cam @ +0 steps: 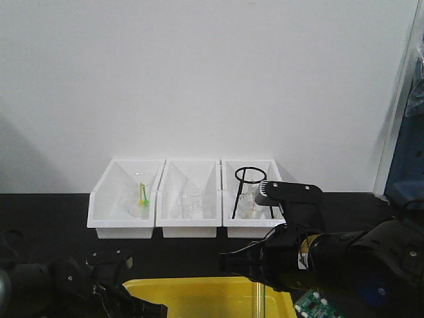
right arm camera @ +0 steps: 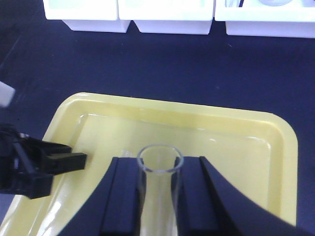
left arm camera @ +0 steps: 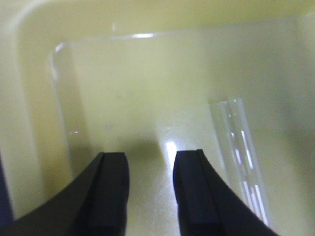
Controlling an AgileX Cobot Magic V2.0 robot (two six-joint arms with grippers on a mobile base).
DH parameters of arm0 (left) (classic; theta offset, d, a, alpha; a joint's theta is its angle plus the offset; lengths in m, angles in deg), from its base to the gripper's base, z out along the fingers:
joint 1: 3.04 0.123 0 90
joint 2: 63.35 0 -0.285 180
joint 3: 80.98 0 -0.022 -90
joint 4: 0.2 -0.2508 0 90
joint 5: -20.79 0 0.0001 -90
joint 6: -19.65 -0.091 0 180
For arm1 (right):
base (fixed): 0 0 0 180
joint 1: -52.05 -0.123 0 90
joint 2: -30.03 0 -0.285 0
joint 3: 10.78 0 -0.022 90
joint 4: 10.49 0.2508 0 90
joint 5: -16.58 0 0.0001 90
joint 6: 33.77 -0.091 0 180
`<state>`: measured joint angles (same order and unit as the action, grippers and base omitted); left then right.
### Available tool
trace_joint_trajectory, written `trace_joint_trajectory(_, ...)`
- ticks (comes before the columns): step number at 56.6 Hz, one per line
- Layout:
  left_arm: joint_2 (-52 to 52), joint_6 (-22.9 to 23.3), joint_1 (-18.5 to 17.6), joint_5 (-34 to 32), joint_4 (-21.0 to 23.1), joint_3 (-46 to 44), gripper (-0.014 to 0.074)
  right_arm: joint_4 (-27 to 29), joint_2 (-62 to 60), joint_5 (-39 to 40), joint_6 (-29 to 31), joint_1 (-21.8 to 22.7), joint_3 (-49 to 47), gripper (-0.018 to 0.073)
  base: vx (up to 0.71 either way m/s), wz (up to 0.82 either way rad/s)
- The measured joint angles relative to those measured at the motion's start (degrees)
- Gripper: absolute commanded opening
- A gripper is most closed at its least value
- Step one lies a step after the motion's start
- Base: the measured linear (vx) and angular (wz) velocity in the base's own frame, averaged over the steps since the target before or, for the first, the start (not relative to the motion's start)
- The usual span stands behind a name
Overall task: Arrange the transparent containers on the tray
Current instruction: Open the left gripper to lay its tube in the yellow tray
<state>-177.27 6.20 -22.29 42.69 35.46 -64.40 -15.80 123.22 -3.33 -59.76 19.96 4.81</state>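
Because the tube has to end up lying flat inside the yellow tray (right arm camera: 197, 109), the right gripper (right arm camera: 160, 166) holds its test tube (right arm camera: 157, 206) low over the tray's right part. Its jaws are closed against the glass on both sides, and the tube's open mouth points upward. Gripping along the body like this should stop the tube rolling or tipping as it is set down. The left gripper (left arm camera: 151, 160) hangs over the tray's left end, jaws parted a moderate way with nothing between them, likely to stay clear of the incoming tube.

A second test tube (left arm camera: 238, 157) lies on the tray floor, just right of the left gripper's fingers. Only the left wrist view shows it plainly; in the right wrist view it is at most a faint glint near the held tube. That view alone shows the held tube's round rim and the tray's full width. The front view cuts off most of the tray but adds three white bins (cam: 189, 228) beyond the tray's far edge, holding other glassware and a black ring stand (cam: 250, 175). By this reading, one tube is placed and another is ready to go beside it.
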Motion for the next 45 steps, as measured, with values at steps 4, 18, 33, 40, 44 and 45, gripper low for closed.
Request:
trace_joint_trajectory(4, 2.25, -0.05, 0.0, -0.05, -2.33, 0.0, 0.036, -0.65, 0.5, -0.15, 0.0, 0.0, -0.05, -0.0009, 0.0, 0.0)
trace_joint_trajectory(18, 14.79, -0.05, 0.0, -0.4, -8.47, 0.0, 0.0351, -1.65, 6.59, -2.6, -0.18, 0.51, -0.17, -0.0009, 0.0, 0.0)
trace_joint_trajectory(33, 25.32, -0.05, 0.0, -0.29, -9.25, 0.0, 0.0215, -1.66, 11.81, -3.4, -1.49, 5.63, -0.17, -0.0009, 0.0, 0.0)
trace_joint_trajectory(40, 27.41, -0.05, 0.0, -0.23, -9.25, 0.0, 0.0144, -1.66, 12.38, -2.71, -1.26, 6.07, -0.22, -0.0009, 0.0, 0.0)
trace_joint_trajectory(44, 27.6, -0.05, 0.0, -0.12, -9.25, 0.0, 0.0119, -1.6, 12.54, -1.96, -1.2, 6.07, -0.22, -0.0009, 0.0, 0.0)
trace_joint_trajectory(45, 27.6, -0.05, 0.0, -0.02, -9.25, 0.0, 0.0114, -1.6, 12.54, -1.68, -1.2, 6.01, -0.22, -0.0009, 0.0, 0.0)
